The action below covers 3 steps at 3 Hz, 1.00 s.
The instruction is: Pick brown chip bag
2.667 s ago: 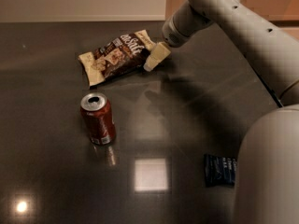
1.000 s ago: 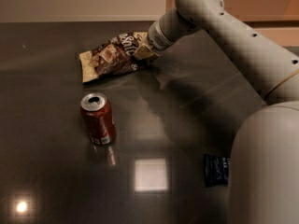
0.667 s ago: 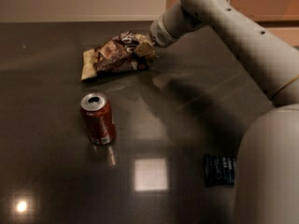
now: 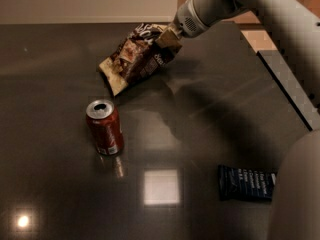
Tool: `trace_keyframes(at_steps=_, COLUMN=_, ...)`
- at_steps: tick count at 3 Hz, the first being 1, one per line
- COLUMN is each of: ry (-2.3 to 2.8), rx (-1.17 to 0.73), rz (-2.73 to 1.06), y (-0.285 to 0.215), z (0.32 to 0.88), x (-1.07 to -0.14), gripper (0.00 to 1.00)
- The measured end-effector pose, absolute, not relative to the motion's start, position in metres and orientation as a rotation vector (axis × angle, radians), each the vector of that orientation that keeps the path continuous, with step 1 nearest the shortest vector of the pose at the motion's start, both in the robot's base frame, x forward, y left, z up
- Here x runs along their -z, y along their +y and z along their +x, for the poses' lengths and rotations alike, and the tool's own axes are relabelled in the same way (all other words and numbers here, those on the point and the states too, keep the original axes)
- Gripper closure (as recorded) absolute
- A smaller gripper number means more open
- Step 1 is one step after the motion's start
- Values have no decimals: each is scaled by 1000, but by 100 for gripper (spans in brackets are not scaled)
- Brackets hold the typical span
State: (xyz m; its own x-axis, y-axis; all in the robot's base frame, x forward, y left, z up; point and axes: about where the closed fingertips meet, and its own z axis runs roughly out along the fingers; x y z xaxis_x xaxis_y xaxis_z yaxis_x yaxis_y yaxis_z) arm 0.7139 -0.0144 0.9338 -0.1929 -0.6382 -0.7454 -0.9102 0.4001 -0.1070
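The brown chip bag, crinkly dark brown with cream ends and white lettering, hangs tilted above the dark table at the back centre. Its lower left corner is near the tabletop. My gripper is shut on the bag's upper right end and holds it up. The grey arm reaches in from the upper right.
An open red soda can stands upright left of centre. A dark-blue bar wrapper lies flat at the front right, next to the arm's base. The table's right edge runs along a lighter floor.
The gripper closed on the bag's right end and has lifted it off the table, so the bag now hangs tilted. The can and wrapper have not moved.
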Motion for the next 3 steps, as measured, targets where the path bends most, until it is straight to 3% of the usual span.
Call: trace_keyframes(at_steps=3, ry=1807, rx=-455, rz=-1283, y=-63, z=650, x=-1049, gripper=100)
